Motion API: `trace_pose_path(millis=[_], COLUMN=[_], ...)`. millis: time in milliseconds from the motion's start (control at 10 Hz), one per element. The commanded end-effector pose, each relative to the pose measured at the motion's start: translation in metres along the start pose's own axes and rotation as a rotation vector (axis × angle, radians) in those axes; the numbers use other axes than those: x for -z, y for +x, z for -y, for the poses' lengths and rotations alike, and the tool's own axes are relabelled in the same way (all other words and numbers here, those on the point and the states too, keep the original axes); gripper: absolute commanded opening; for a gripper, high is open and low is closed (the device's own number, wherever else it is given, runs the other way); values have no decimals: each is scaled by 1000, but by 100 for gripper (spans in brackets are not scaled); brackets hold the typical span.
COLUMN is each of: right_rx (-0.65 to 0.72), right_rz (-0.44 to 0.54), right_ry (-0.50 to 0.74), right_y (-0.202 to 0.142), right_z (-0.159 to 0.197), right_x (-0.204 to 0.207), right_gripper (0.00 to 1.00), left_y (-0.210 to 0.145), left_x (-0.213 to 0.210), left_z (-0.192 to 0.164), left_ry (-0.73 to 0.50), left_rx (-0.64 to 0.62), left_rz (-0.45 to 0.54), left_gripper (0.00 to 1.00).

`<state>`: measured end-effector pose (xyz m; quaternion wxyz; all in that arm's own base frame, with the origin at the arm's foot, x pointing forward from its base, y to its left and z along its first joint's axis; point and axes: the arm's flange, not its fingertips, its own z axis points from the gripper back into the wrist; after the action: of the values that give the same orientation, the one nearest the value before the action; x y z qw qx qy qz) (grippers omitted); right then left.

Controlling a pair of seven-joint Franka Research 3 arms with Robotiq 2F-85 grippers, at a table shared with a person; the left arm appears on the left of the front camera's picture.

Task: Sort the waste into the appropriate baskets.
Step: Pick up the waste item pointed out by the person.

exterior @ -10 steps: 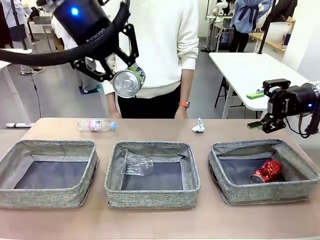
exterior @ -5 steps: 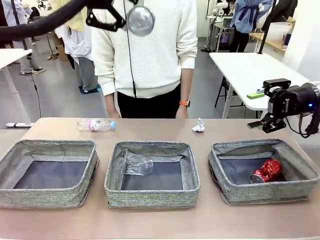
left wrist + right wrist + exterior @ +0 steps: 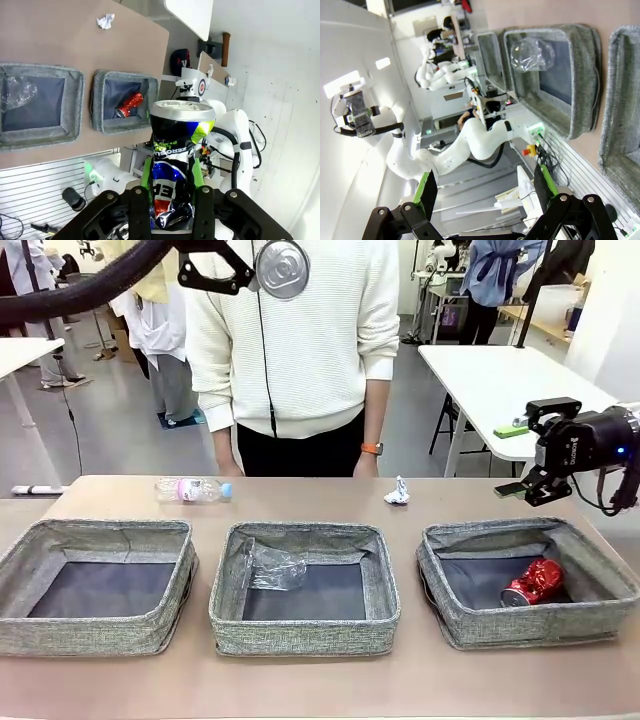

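- The dark printed can (image 3: 281,267) is pinched in the left gripper (image 3: 240,270) and has been lifted within the last few seconds, high above the surface (image 3: 320,680).
- The clear bottle (image 3: 192,489) and white paper wad (image 3: 397,492) are left unsorted behind the baskets.
- Crumpled clear plastic (image 3: 275,567) is already sorted into the middle basket (image 3: 305,635).
- The crushed red can (image 3: 532,582) lies in the right basket (image 3: 530,630), which is judged to be the carried can's destination.
- The right gripper (image 3: 533,488) is held spread and empty.

Right gripper (image 3: 485,171) fingers (image 3: 424,192) spread wide; crumpled clear plastic (image 3: 532,54) lies in grey basket (image 3: 588,75).
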<state>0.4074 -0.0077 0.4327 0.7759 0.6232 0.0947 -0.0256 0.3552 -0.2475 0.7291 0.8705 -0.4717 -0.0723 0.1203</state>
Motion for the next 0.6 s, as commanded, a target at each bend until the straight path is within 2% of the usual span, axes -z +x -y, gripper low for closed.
trace_pose_path(millis=[0,100,200,300,500], right_rx=[-8,-8,-8,-8,-8], right_rz=[2,2,2,2,2], right_ry=[-1,-1,-1,-1,-1], right_y=[-2,-2,-2,-2,-2], right_z=[-1,-1,-1,-1,-1], right_x=[2,2,2,2,2], right_gripper=[100,100,100,100,100], left_y=[-4,0,12,22,32], left_x=[-5,0,5,10,27], left_z=[1,0,8,21,48], left_ry=[9,0,192,324,521], left_rx=[-1,0,-94,-163,-262], left_rz=[4,0,0,-36,-36], left_gripper=[0,34,34,34,34])
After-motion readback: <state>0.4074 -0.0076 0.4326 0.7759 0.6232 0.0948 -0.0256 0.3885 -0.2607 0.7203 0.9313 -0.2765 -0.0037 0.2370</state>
